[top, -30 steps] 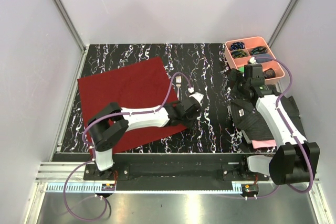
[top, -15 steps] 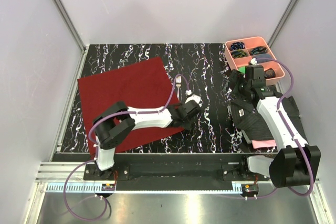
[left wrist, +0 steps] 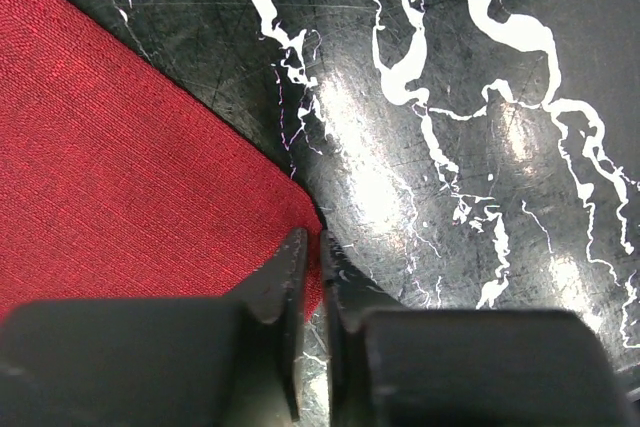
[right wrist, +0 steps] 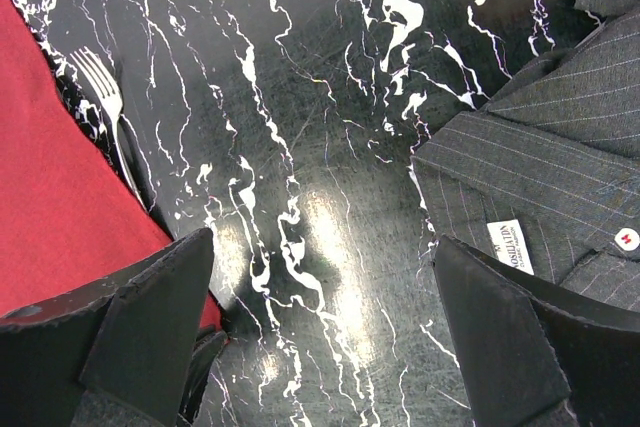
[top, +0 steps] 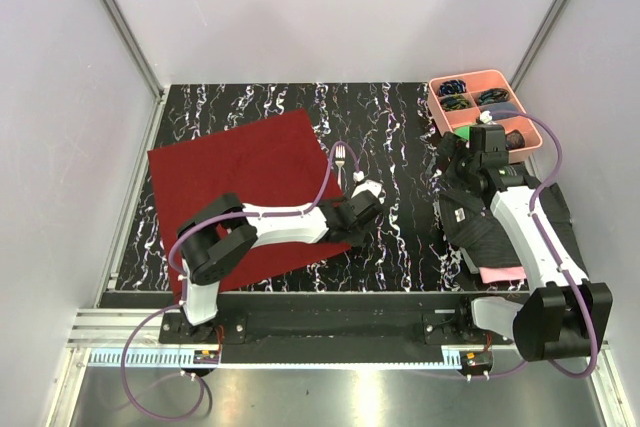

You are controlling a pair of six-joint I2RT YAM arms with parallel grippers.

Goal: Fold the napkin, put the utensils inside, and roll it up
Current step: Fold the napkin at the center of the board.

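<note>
Top external view: the napkin (top: 245, 182) is seen spread flat on the left half of the black marbled table (top: 400, 147), turned so that one corner points to about 4 o'clock. At that corner the left gripper (top: 352, 227) is set down, so nearly all the cloth is found at its 10 o'clock. The fork (top: 340, 159) is laid on the table just off the napkin's right edge, at 12 o'clock from this gripper.

From the left wrist, the left gripper (left wrist: 312, 237) is shown with its jaws pressed almost together, a thin sliver of the napkin (left wrist: 130, 167) corner being pinched between them; the cloth is spread away toward 9 and 10 o'clock.

The right gripper (top: 448, 162) is held over bare table, well apart from the napkin. In the right wrist view the right gripper (right wrist: 330, 347) is spread wide with nothing gripped; the fork (right wrist: 105, 97) and napkin (right wrist: 60, 207) are seen at 10 o'clock, a striped shirt (right wrist: 540, 167) at 3 o'clock.
</note>
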